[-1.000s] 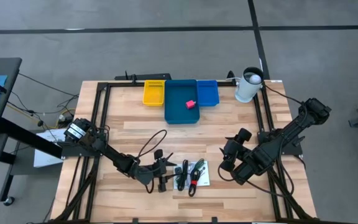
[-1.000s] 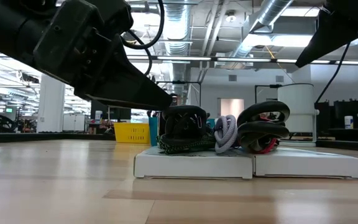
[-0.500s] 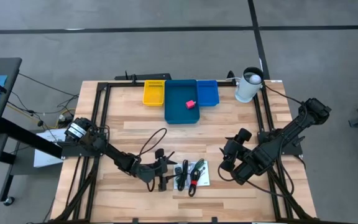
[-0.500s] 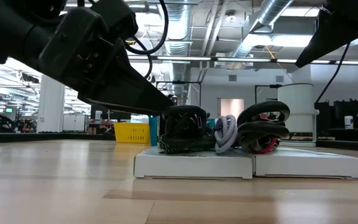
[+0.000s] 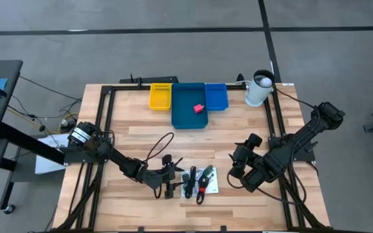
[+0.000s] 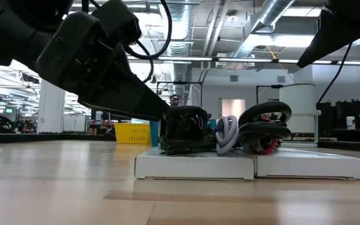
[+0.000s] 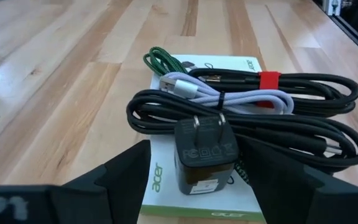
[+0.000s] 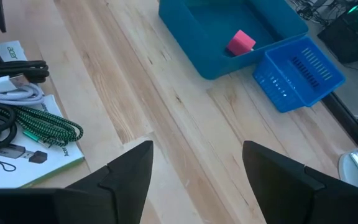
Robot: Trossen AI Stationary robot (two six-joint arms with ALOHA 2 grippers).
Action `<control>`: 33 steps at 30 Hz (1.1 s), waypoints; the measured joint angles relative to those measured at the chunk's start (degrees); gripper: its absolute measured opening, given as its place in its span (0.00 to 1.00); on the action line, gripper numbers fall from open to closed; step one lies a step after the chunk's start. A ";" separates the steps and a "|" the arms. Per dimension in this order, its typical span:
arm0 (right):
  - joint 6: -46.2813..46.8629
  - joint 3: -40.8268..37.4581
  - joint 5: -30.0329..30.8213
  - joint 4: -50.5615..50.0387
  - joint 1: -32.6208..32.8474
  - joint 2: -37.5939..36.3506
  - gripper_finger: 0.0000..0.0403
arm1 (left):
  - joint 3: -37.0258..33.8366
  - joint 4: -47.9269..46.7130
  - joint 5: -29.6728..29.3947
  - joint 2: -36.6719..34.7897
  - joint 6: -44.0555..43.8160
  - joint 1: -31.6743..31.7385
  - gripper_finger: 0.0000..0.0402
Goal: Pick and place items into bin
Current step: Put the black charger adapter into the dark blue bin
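Note:
A black plug charger (image 7: 205,155) stands on white printed packaging (image 7: 166,186), among black cables (image 7: 303,93), a pale cable (image 7: 229,93) and a green braided cord (image 7: 160,62). In the high view this pile (image 5: 198,181) lies near the table's near edge. My left gripper (image 7: 197,149) is open and low over the table, one finger on each side of the charger; I see no touch. It also shows in the high view (image 5: 171,182) and the low view (image 6: 161,114). A pink-red block (image 5: 199,108) lies in the big blue bin (image 5: 181,116). My right gripper (image 8: 194,162) is open and waits to the right of the pile (image 5: 239,167).
A yellow basket (image 5: 160,96) and a small blue basket (image 5: 215,96) flank the big bin at the far edge. A white cylinder (image 5: 259,88) stands at the far right corner. Black rails (image 5: 105,123) run along both table sides. Bare wood lies between pile and bins.
My left gripper has dipped a little. Its fingers now flank the charger. The pile and my right arm have kept still.

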 joint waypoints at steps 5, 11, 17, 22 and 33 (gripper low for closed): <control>0.00 0.00 -0.01 0.00 0.00 -0.02 0.61 | 0.00 -0.19 1.46 0.00 -0.02 0.82 0.61; 0.02 0.00 -0.02 0.00 0.00 0.00 0.61 | 0.00 -0.22 2.45 0.00 -0.03 1.23 0.61; 0.00 0.00 0.00 0.00 0.00 0.00 0.61 | 0.00 -0.21 3.75 0.00 -0.04 1.61 0.61; 0.02 0.00 0.00 0.01 0.00 -0.01 0.61 | 0.00 -0.22 3.91 0.00 -0.04 1.62 0.61; 0.02 0.00 0.00 0.06 0.00 0.00 0.61 | 0.00 -0.21 4.67 0.00 -0.04 1.99 0.61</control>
